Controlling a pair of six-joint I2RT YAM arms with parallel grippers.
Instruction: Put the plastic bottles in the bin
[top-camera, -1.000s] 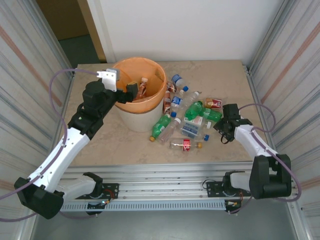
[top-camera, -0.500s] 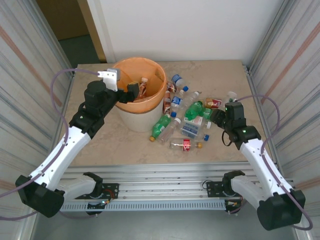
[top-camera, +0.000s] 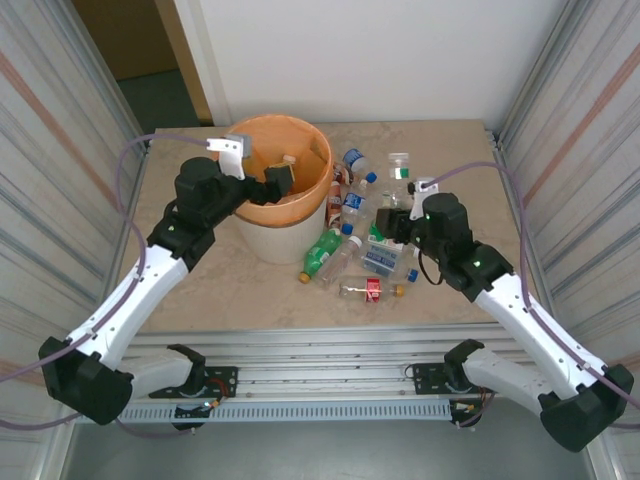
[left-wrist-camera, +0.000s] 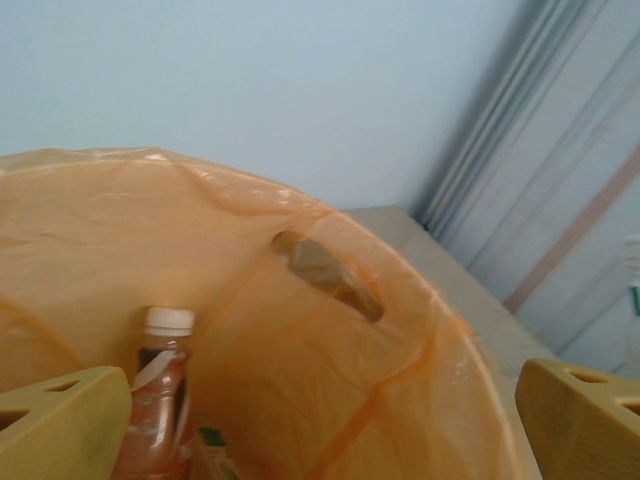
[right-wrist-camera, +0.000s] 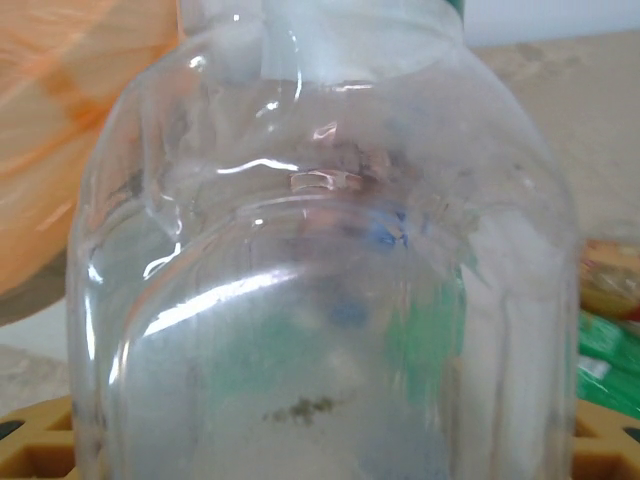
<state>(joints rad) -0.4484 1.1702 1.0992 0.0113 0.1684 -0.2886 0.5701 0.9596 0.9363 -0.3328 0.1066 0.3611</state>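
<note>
Loose small plastic bottles (top-camera: 368, 288) lie heaped on the beige stone-look desk (top-camera: 230, 290), just right of the bin. Right claw (top-camera: 398, 208) is clamped on a clear plastic bottle (right-wrist-camera: 320, 250), over the heap. Further back: round off-white bin with orange bag liner (top-camera: 262, 240). Left claw (top-camera: 277, 178) is spread wide over its mouth, holding nothing. A brownish white-capped bottle (left-wrist-camera: 163, 390) sits inside the bin.

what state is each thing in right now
bin: upright, orange liner in place
brown bottle: inside the bin, cap on
left gripper: jaws open, empty, over the bin
clear bottle: gripped, neck up
right gripper: jaws shut on the clear bottle
loose bottles: lying on the table beside the bin
</note>
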